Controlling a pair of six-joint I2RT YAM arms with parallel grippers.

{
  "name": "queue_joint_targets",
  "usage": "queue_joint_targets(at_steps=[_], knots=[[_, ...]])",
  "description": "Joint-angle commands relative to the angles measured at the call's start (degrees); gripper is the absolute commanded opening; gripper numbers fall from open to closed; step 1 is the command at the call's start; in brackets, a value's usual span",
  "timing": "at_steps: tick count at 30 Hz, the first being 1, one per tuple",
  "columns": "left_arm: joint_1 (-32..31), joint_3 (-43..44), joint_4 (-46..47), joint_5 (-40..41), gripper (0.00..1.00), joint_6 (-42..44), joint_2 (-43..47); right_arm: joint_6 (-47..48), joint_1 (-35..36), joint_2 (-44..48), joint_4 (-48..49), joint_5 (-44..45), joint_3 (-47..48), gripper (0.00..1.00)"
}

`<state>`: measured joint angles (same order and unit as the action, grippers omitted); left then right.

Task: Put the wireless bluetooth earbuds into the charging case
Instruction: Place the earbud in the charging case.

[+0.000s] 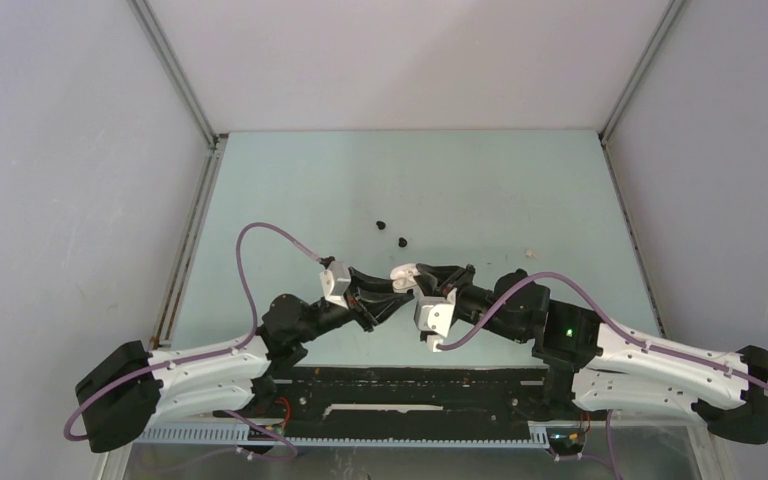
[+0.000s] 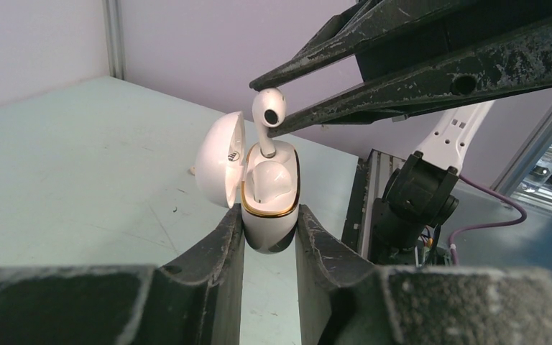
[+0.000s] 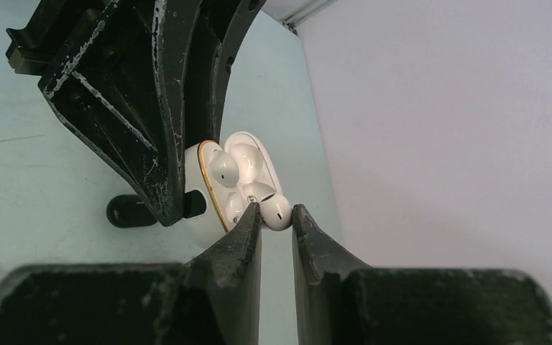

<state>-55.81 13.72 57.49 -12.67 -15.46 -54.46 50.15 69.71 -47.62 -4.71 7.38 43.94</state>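
My left gripper [image 2: 269,213] is shut on the lower body of a white charging case [image 2: 269,190] with a gold rim, held above the table with its lid [image 2: 219,159] open. My right gripper [image 3: 277,212] is shut on a white earbud [image 3: 278,210]. In the left wrist view this earbud [image 2: 268,108] stands stem-down in one slot of the case. A second white earbud [image 3: 223,167] sits in the case's other slot. In the top view both grippers [image 1: 400,280] [image 1: 428,290] meet at the case [image 1: 405,272]. Two black earbuds [image 1: 381,224] [image 1: 403,241] lie on the table beyond.
A tiny pale object [image 1: 530,254] lies on the table to the right. Grey walls with metal rails [image 1: 185,250] enclose the table on three sides. A black base strip [image 1: 410,385] runs along the near edge between the arm bases.
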Motion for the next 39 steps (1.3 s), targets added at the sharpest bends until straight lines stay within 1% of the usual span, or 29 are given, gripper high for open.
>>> queue_joint_targets(at_steps=[1,16,21,28,31,36,39], knots=[[-0.17,0.52,2.29,0.29,0.00,0.87,0.30,-0.14,0.33,0.04,-0.73,0.30,0.08,0.00],[-0.35,0.69,2.62,0.19,0.00,1.05,-0.20,-0.49,0.38,-0.51,-3.31,-0.34,0.09,0.00],[-0.54,0.55,2.49,0.34,0.00,1.30,-0.04,0.82,0.89,-2.46,-1.96,2.95,0.09,0.00],[-0.70,0.21,2.26,2.65,0.00,1.48,0.49,3.97,2.61,-4.30,-0.77,7.38,0.09,0.00],[-0.70,-0.04,2.37,3.16,0.00,1.66,0.62,4.34,2.98,-4.33,0.56,8.03,0.09,0.00],[-0.70,-0.83,3.83,3.76,0.00,2.12,0.52,2.94,3.04,-4.07,3.36,9.14,0.28,0.00],[-0.82,-2.02,6.32,4.05,0.00,2.81,0.20,0.33,2.95,-4.12,2.32,9.16,1.70,0.00]])
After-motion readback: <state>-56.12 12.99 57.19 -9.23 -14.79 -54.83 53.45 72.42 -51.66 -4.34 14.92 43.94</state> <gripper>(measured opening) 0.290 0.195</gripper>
